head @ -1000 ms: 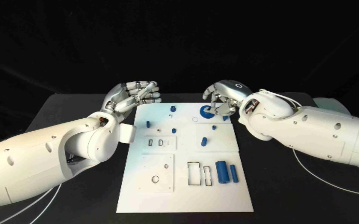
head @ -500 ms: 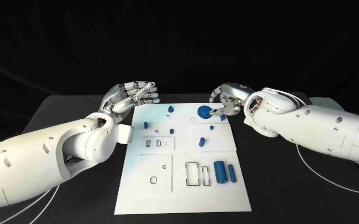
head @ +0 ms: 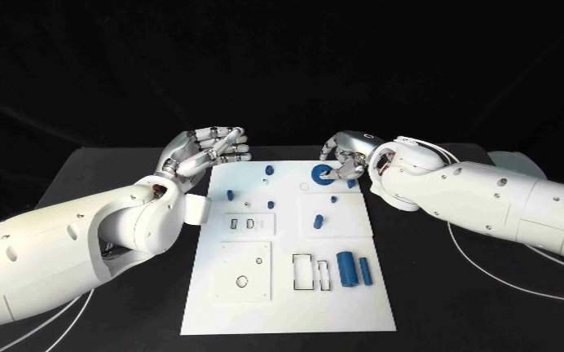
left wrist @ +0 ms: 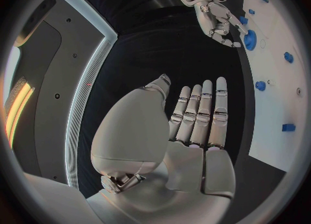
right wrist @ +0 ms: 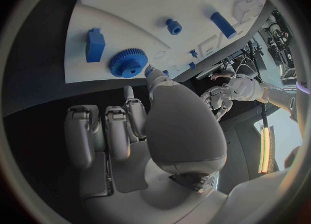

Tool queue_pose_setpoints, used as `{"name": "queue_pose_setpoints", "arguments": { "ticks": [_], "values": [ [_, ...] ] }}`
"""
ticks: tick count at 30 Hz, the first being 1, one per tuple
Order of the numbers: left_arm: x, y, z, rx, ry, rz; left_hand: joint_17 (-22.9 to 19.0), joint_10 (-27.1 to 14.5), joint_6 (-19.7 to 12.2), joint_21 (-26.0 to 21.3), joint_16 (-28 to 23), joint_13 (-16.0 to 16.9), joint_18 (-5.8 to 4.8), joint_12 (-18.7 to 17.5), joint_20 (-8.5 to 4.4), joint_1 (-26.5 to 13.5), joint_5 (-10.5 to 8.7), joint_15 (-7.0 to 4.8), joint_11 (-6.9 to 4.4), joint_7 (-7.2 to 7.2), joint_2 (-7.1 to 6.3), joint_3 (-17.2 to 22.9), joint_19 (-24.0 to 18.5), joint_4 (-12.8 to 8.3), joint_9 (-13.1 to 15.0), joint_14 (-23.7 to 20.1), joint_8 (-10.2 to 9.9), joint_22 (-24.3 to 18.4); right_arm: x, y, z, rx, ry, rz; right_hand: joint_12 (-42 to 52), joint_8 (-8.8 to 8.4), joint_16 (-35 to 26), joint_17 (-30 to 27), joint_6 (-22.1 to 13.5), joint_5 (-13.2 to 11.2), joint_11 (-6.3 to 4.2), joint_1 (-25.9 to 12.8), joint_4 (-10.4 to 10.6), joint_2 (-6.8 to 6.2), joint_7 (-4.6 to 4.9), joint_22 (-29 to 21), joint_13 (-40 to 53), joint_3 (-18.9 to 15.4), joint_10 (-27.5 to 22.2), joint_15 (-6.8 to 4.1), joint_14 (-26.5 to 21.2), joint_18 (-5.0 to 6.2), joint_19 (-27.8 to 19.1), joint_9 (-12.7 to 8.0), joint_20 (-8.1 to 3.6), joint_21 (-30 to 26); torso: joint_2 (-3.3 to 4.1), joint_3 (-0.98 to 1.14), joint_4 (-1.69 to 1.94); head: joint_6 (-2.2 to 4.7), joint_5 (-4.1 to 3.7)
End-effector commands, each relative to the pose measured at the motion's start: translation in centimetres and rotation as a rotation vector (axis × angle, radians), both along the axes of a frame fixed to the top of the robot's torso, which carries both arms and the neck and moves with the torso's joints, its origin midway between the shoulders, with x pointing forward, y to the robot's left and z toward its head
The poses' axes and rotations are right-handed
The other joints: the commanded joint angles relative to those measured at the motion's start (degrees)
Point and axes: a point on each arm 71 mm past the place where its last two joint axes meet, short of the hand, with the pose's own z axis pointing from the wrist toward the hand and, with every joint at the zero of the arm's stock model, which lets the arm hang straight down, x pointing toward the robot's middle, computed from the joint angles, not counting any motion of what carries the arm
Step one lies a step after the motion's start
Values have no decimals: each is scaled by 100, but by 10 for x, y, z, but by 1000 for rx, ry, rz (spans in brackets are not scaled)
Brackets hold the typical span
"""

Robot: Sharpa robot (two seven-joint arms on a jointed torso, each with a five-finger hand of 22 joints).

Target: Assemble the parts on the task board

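Observation:
The white task board (head: 288,287) lies in the middle of the black table. A blue gear (head: 321,174) sits near its far right corner, with a small blue block (head: 351,183) beside it. My right hand (head: 345,156) hangs over the gear with its fingers bent down and holds nothing. In the right wrist view the thumb tip (right wrist: 151,72) is just beside the gear (right wrist: 127,62), and the block (right wrist: 95,44) lies free. My left hand (head: 212,150) stands upright by the board's far left corner with its fingers (left wrist: 201,112) straight and empty.
Small blue pegs (head: 270,204) and an oblong piece (head: 317,222) stand about the board's far half. Two blue cylinders (head: 347,269) lie at the near right beside rectangular slots (head: 305,272). Bare black table lies to either side of the board.
My right hand has shifted slightly left, closer over the gear, and its forearm has swung round. The left hand has stayed put.

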Motion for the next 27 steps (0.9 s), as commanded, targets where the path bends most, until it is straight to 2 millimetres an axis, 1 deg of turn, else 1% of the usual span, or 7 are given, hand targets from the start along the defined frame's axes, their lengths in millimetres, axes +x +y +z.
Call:
{"name": "queue_pose_setpoints", "arguments": {
  "ticks": [1,3,6,12,18,23,27],
  "values": [
    [0,-2,1,-13,-7,-18,9,13,18,-24,-33,1,85,-25,1,-1,14,25,15,162,-28,-5,29,7,-10,16,-37,-8,1,0,-5,-22,49,-14,98,28,32,1317,-29,36,12,27,-6,52,-1,1101,447,-24,97,36,558,-106,365,7,54,41,4,4,-2,-3,-9],
    [0,-2,1,-11,-3,-16,12,17,22,-28,-37,1,85,-31,1,6,14,23,13,160,-19,4,32,1,-10,19,-39,-11,1,1,-6,-26,56,-14,122,32,33,1321,-24,37,13,27,-7,57,0,1105,468,-24,111,38,559,-107,367,9,56,45,4,7,-9,2,-6],
    [0,-2,1,-8,1,-14,13,11,16,-30,-40,0,85,-38,1,9,13,24,17,166,-19,6,34,-2,-12,19,-44,-13,2,2,-8,-35,58,-16,118,36,35,1326,-21,38,14,27,-6,64,0,1103,465,-22,105,39,560,-106,365,10,57,43,5,7,-15,16,2],
    [0,-3,1,-7,1,-12,14,6,11,-33,-45,-2,85,-46,1,16,14,25,20,171,-15,12,35,-8,-14,19,-50,-15,5,2,-10,-53,63,-25,160,45,41,1342,-16,54,17,46,-15,100,3,1122,504,-2,123,43,563,-111,375,12,63,57,9,7,3,20,-16],
    [0,-2,1,-6,-2,-7,14,6,11,-33,-45,-2,85,-46,1,16,14,25,20,171,-15,12,35,-8,-14,19,-50,-15,5,1,-12,-63,71,-23,193,50,46,1354,-13,67,18,60,-22,107,4,1144,534,7,141,45,566,-116,387,13,65,73,7,7,-12,8,-14],
    [0,-2,1,-6,-4,-4,16,7,13,-36,-48,-1,86,-50,1,28,14,26,20,171,-6,22,38,-16,-15,21,-53,-17,5,1,-13,-68,74,-22,305,62,51,1367,2,90,21,82,-30,122,5,1163,634,26,215,48,568,-121,396,16,69,87,10,10,-5,1,-18],
    [0,-2,1,-5,-4,-3,16,7,13,-36,-48,-1,86,-50,1,28,14,26,20,171,-6,22,38,-16,-15,21,-53,-17,5,1,-13,-69,75,-22,370,87,54,1374,42,219,20,111,-35,145,4,1180,693,72,243,51,569,-124,403,19,74,99,9,7,-4,1,-19]
  ]
}}
